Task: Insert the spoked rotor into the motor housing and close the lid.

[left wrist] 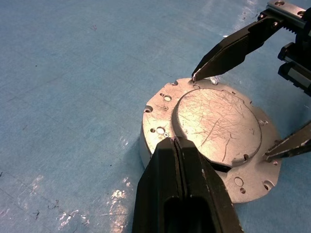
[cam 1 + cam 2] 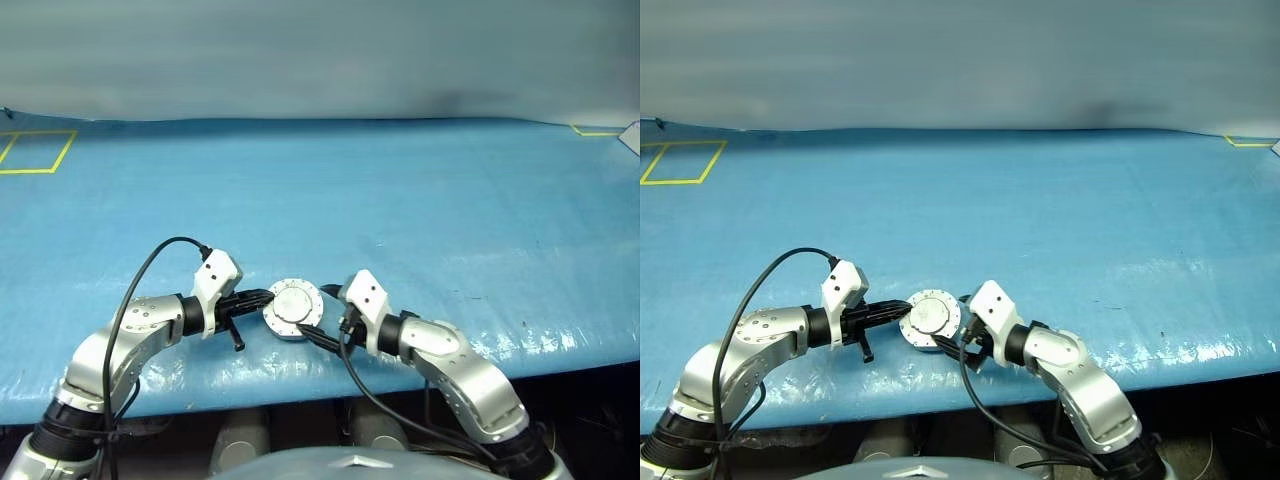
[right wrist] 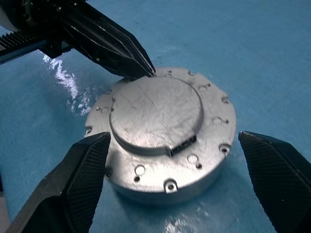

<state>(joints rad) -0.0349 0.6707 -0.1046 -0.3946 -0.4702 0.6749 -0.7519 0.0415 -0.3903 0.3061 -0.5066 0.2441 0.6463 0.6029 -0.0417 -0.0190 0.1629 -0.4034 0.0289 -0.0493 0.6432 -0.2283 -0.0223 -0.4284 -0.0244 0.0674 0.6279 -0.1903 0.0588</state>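
Head views: the housing (image 2: 293, 309) sits on the blue table (image 2: 420, 200) near its front edge, lid (image 2: 293, 302) down flat, plain face up; the arms meet over it from either side, likely to press and steady it.

Left wrist view: the left gripper (image 1: 173, 141) is pinched to a point with nothing between its fingers, its tip touching the flange beside the lid, as if pinning it.

Right wrist view: the right gripper (image 3: 192, 167) gapes wide, fingers straddling the housing, apart from it; the rotor is presumably inside.
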